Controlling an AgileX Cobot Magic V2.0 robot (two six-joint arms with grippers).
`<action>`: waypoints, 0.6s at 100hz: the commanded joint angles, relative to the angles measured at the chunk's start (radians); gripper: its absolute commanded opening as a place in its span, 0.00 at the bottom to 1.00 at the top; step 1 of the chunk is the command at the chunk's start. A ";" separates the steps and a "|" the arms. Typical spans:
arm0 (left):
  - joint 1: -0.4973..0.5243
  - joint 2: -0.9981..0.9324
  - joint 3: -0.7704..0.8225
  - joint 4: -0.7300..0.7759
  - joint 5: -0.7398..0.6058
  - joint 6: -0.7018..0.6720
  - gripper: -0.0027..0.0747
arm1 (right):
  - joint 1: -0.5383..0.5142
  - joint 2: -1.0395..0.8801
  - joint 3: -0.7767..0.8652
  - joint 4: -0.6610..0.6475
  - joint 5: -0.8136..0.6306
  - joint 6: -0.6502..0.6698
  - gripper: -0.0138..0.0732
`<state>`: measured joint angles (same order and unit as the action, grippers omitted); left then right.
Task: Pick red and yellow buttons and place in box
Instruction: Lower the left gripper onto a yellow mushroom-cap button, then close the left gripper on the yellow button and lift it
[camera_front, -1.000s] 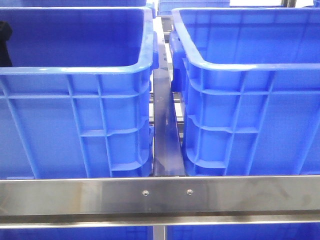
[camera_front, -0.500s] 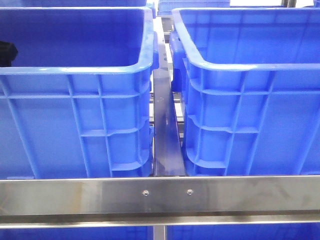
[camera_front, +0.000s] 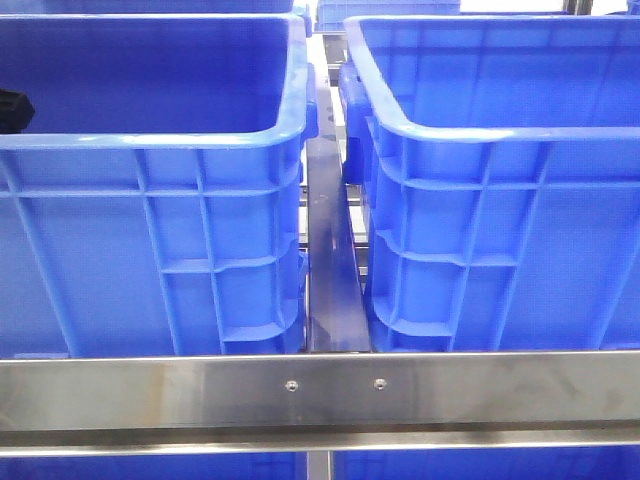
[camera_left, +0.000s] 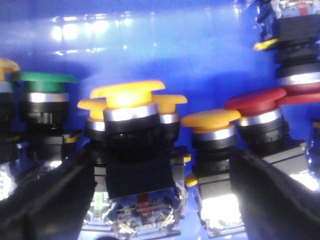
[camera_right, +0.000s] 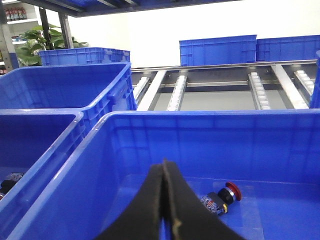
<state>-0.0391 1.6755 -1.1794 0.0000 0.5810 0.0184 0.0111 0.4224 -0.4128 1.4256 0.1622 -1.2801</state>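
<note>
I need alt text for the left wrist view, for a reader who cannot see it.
The open left gripper straddles a yellow mushroom-head push button inside a blue bin. More yellow buttons, a green button and a red button stand crowded around it.

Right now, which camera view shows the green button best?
The left wrist view: the green button stands upright among yellow ones, its cap and metal ring in plain sight. The front view shows only the crate walls, so the button is hidden there. The right wrist view looks into another crate and does not show it.
</note>
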 joint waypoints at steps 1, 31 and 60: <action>0.006 -0.036 -0.033 0.000 -0.036 -0.011 0.69 | 0.002 0.003 -0.026 0.011 -0.018 -0.008 0.08; 0.032 -0.004 -0.033 -0.007 -0.019 -0.011 0.68 | 0.002 0.003 -0.026 0.011 -0.019 -0.008 0.08; 0.032 -0.004 -0.033 -0.012 -0.012 -0.011 0.41 | 0.002 0.003 -0.026 0.011 -0.026 -0.008 0.08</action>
<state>-0.0094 1.7094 -1.1794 0.0000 0.5971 0.0165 0.0111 0.4224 -0.4128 1.4256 0.1601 -1.2801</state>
